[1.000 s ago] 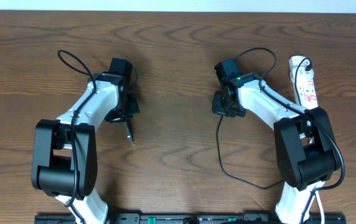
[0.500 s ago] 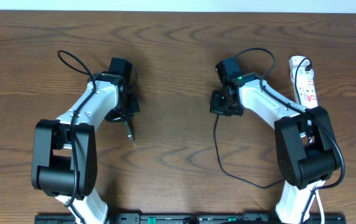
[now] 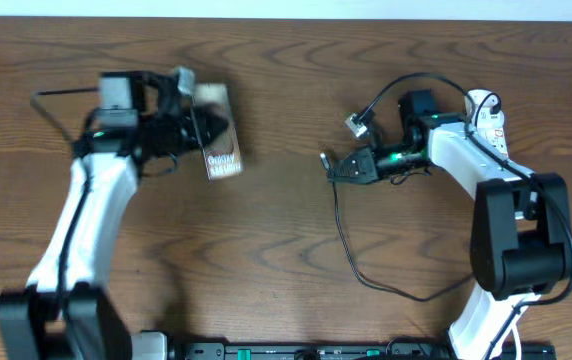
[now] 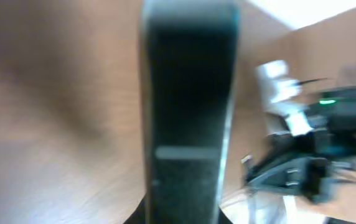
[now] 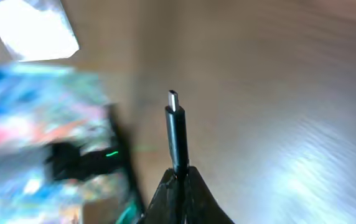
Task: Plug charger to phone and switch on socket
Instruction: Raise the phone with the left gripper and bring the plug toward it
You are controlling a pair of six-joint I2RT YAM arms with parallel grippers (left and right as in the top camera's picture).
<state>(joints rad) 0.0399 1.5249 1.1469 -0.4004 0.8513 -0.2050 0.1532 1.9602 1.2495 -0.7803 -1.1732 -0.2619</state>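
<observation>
Nearest the robot's base, the charger (image 3: 339,220) trails as a thin black cable in a loose curve over the brown wooden surface (image 3: 286,80), bending from beside the right arm's foot up toward the middle of the scene. There its end is clamped in the right tool (image 3: 336,166), whose dark fingers are closed on the plug body. The right wrist view shows this clearly: a short, straight black plug stands out of the pinched fingertips, ending in a small bright metal tip that points away into open air, touching nothing.

Further out on the left side, the left tool (image 3: 194,130) is closed on the phone (image 3: 220,152), gripping it near the middle of its long side. From overhead the phone is a flat grey-brown rectangle with white lettering across its back, and it sits well apart from the plug tip. The left wrist view is blurred and shows it only as a dark narrow slab seen edge-on.

Farthest, at the right edge, the white socket (image 3: 493,125) lies lengthwise with red marks on it, partly hidden by the right arm.
</observation>
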